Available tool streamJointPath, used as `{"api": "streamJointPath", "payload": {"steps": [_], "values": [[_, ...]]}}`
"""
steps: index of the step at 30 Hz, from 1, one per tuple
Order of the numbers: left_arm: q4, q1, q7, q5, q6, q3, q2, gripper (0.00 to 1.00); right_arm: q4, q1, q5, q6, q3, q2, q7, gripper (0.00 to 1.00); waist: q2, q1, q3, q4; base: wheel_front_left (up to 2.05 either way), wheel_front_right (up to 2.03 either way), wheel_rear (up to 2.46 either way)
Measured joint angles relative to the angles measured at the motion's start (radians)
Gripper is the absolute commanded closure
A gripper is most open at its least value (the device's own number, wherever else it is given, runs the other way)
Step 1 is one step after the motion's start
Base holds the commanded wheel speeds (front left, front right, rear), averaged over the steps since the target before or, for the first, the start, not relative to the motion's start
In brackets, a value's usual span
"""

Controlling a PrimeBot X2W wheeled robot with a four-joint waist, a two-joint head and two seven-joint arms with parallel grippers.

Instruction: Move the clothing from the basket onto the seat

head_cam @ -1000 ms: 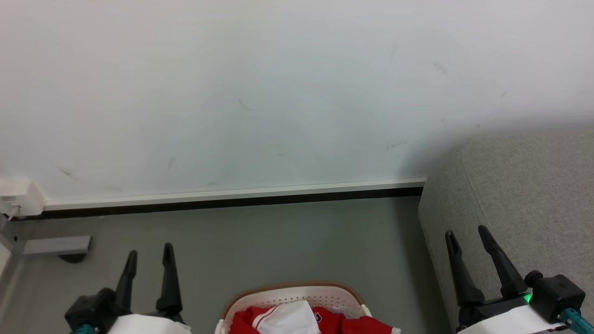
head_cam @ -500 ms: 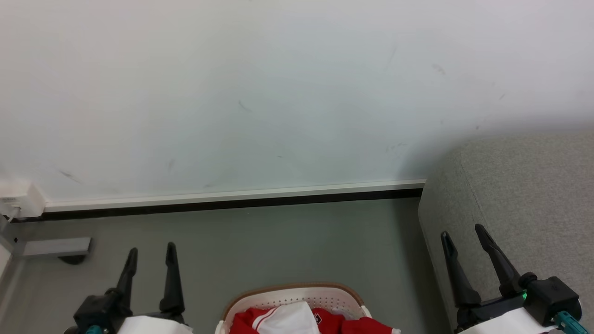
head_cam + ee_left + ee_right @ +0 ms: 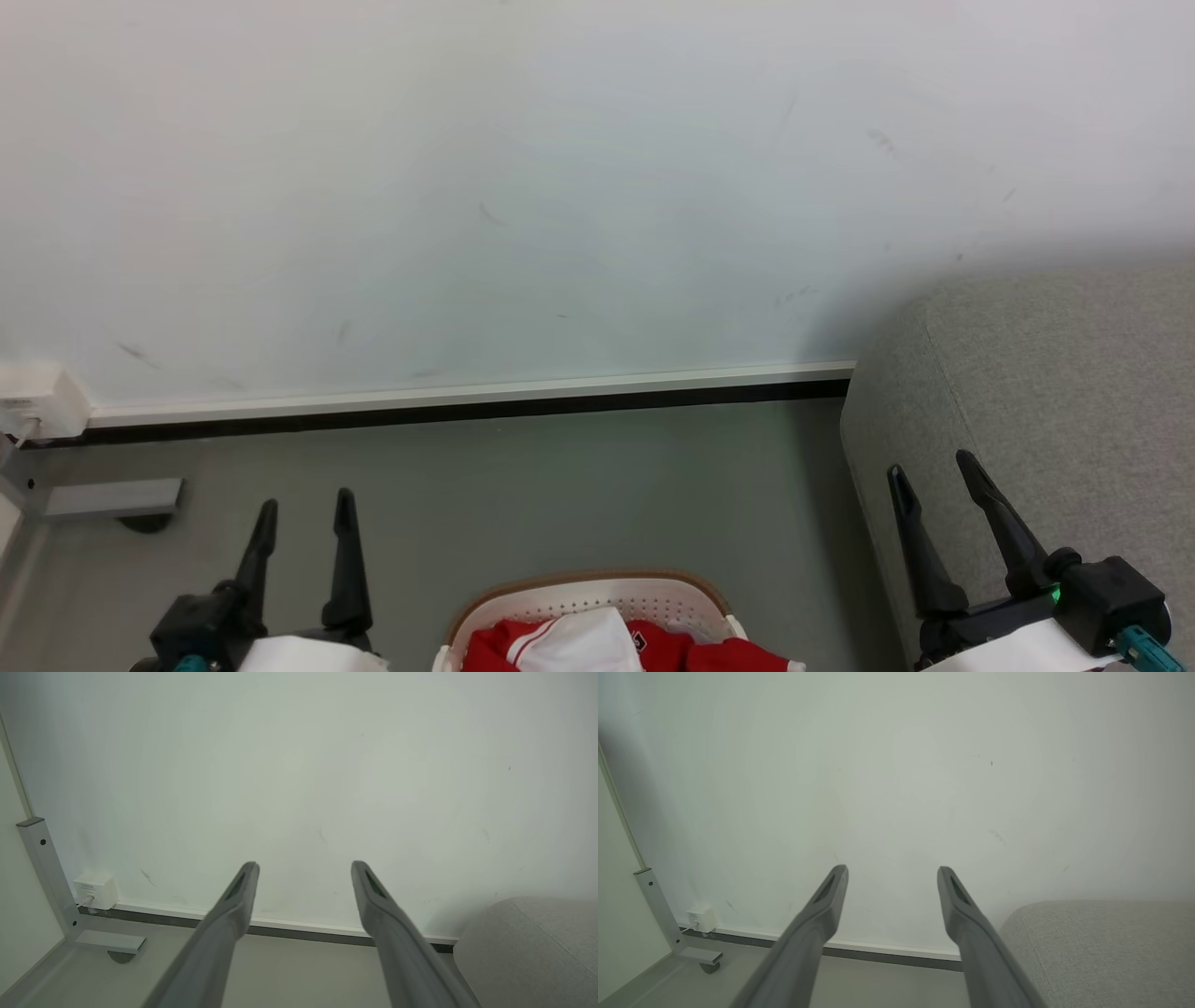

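The head view looks forward and down from above, facing the wall (image 3: 560, 187), with the basket (image 3: 588, 575) cut off at the frame's bottom centre and the seat (image 3: 1046, 392) at the right edge. Each wrist view faces the same wall more levelly, along its own two fingers (image 3: 224, 924) rising from the bottom edge. All three share the skirting board (image 3: 467, 390), the white socket box (image 3: 33, 397) at the left and the seat's rounded corner at the lower right.

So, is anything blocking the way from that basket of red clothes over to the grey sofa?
Nothing visible. The clothing lies in the open-topped basket, and only bare floor shows between it and the sofa on the right. The clothes would just need lifting over the basket's rim.
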Motion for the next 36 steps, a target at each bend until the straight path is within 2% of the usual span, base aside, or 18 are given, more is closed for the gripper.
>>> {"api": "streamJointPath", "payload": {"steps": [21, 36], "values": [[0.002, -0.003, 0.000, -0.005, 0.000, -0.012, 0.000, 0.00, -0.002, -0.019, 0.002, 0.000, -0.003, -0.007, 0.000, 0.00, 0.0000, 0.0000, 0.043, -0.035, 0.00, 0.00, 0.00], [0.013, -0.073, 0.000, -0.002, -0.018, -0.024, 0.000, 0.00, -0.037, -0.083, -0.002, 0.000, -0.016, -0.019, 0.000, 0.00, 0.0000, 0.0001, 0.165, -0.105, 0.00, 0.00, 0.00]]}}
